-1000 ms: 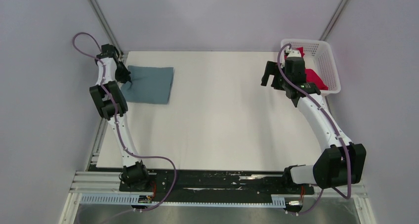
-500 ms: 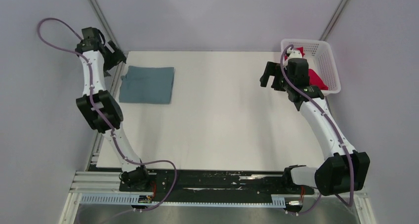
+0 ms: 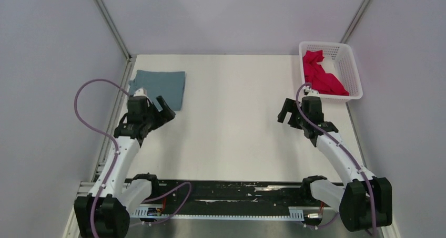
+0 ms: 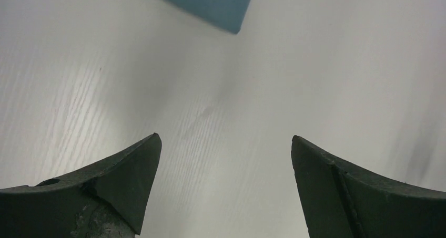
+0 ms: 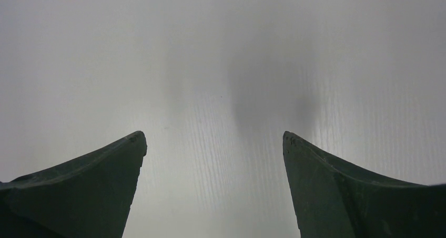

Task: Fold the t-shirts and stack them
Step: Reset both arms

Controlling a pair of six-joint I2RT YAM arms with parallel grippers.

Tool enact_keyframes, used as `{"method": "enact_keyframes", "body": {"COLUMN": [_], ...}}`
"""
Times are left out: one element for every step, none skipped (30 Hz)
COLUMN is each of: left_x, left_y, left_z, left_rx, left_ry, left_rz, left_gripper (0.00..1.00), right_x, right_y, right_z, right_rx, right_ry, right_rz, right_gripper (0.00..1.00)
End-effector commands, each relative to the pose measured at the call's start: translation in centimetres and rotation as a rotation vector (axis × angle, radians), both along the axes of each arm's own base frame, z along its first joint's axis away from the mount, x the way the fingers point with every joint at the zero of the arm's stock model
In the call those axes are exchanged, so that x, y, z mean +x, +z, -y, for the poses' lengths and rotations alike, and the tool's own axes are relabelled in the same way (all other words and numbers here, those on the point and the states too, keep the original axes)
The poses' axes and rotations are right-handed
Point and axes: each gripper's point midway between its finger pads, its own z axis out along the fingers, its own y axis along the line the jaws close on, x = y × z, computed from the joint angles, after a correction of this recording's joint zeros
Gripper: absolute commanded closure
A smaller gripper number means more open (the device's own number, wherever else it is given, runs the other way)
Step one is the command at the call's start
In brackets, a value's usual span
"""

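Blue-grey shirt lies folded flat at the far-left corner of the table, probably set there as the base of the stack. The pink shirt sits crumpled in the basket, not yet folded. The left gripper and right gripper hang spread wide above the table, holding nothing.

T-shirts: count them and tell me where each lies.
2. The blue-grey t-shirt lies folded far left on the table; the crimson t-shirt sits in the white basket, possibly hiding others.

Plain pale grey walls, white table, perhaps slim metal corner posts.
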Motion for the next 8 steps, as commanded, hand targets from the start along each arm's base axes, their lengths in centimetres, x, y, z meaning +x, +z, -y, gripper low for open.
{"method": "enact_keyframes", "body": {"left_x": [-0.6,-1.5,-2.0,-2.6,-2.7,-2.8,-2.8,-2.6], "left_y": [1.1,-0.5,-0.3,-0.7,-0.7,-0.3,-0.1,0.3], "left_z": [0.2,0.1,-0.3,-0.4,-0.5,-0.5,-0.5,-0.5], "left_rx": [-0.004,0.007,0.017,0.010,0.008,0.004,0.003,0.004], "left_ry": [-0.005,-0.002,0.017,0.029,0.035,0.037,0.039,0.038], "left_rz": [0.190,0.168,0.194,0.204,0.215,0.241,0.252,0.266], "left_gripper": [0.00,0.00,0.00,0.00,0.00,0.00,0.00,0.00], "right_x": [1.0,0.8,0.8,0.7,0.8,0.8,0.9,1.0], "right_y": [1.1,0.8,0.7,0.7,0.9,1.1,1.7,2.3], "right_z": [0.6,0.8,0.9,1.0,1.2,1.3,1.4,1.4], "right_rx": [0.036,0.035,0.036,0.038,0.040,0.042,0.045,0.048], "right_ry": [-0.076,-0.083,-0.093,-0.101,-0.111,-0.123,-0.126,-0.127], "right_rz": [0.135,0.142,0.156,0.166,0.183,0.198,0.219,0.241], "right_gripper": [0.00,0.00,0.00,0.00,0.00,0.00,0.00,0.00]}}
